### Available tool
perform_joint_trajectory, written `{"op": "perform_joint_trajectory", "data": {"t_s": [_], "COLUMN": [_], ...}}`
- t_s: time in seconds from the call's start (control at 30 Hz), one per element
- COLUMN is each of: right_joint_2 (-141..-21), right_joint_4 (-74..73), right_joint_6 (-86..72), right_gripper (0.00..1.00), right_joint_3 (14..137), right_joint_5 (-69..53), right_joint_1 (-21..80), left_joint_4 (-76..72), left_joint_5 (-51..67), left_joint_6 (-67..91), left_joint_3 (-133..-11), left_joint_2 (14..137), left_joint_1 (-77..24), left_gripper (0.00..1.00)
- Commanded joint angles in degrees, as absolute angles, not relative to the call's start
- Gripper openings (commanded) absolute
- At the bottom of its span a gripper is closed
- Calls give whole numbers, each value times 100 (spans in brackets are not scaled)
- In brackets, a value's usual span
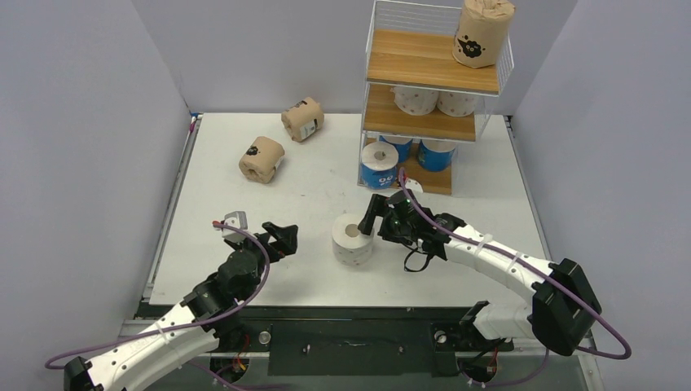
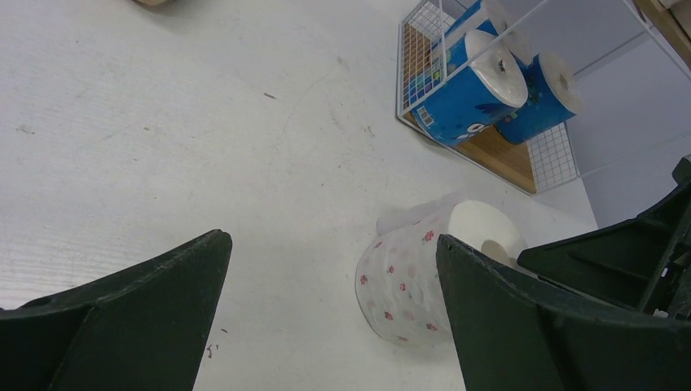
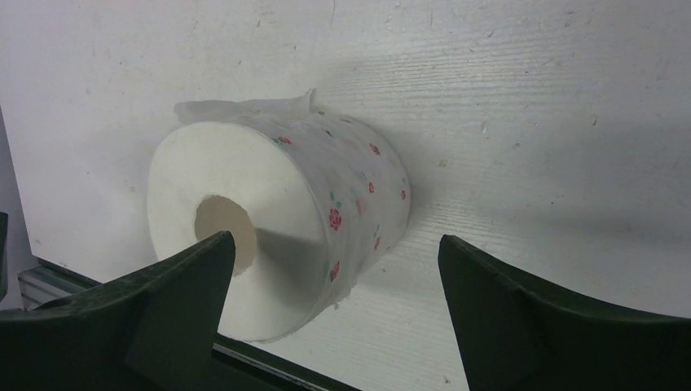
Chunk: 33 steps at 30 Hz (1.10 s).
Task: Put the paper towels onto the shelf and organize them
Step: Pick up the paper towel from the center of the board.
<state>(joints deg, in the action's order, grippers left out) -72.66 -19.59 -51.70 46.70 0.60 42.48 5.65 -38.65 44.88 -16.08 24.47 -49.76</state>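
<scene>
Holding a brown roll (image 1: 482,32), dotted rolls (image 1: 415,99), perhaps three blue rolls (image 1: 380,167), the shelf (image 1: 407,59) stands; left fingers (image 2: 122,318), right fingers (image 3: 138,318) gape empty.

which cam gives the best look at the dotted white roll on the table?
Right wrist: the dotted roll fills the frame, with its core hole and red flowers clear. Top external shows the roll small, standing on end. Left wrist shows the roll partly hidden behind a finger.
</scene>
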Motion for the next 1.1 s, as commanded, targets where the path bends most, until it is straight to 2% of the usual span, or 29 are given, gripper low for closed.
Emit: {"op": "perform_joint_trajectory", "data": {"t_s": [0.0,0.23,0.37,0.53,0.87,1.07], "right_joint_2": [-7367,-7591,-7659,-7727,-7697,-7205], "right_joint_4": [-1822,-1883,-1942,-2000,-2061,-2470], "right_joint_6": [-5105,-5018,-4988,-4967,-4958,-4859], "right_gripper": [90,82,72,54,28,21], "right_joint_3": [4894,5012,5097,5155,5197,5384], "right_joint_5": [106,151,211,237,197,351], "right_joint_1": [4322,4408,4436,4469,4484,4336], "left_joint_4": [295,563,736,723,357,-480], "left_joint_5": [-3824,-3810,-3832,-3805,-3640,-3559], "left_joint_6": [4581,4594,4586,4567,4510,4382], "left_joint_3": [-1687,-1882,-1958,-1940,-1864,-1861], "left_joint_2": [2547,2766,2788,2774,2968,3229], "left_joint_1": [-4957,-4959,-4957,-4957,-4960,-4958], "left_gripper": [96,96,96,96,96,96]}}
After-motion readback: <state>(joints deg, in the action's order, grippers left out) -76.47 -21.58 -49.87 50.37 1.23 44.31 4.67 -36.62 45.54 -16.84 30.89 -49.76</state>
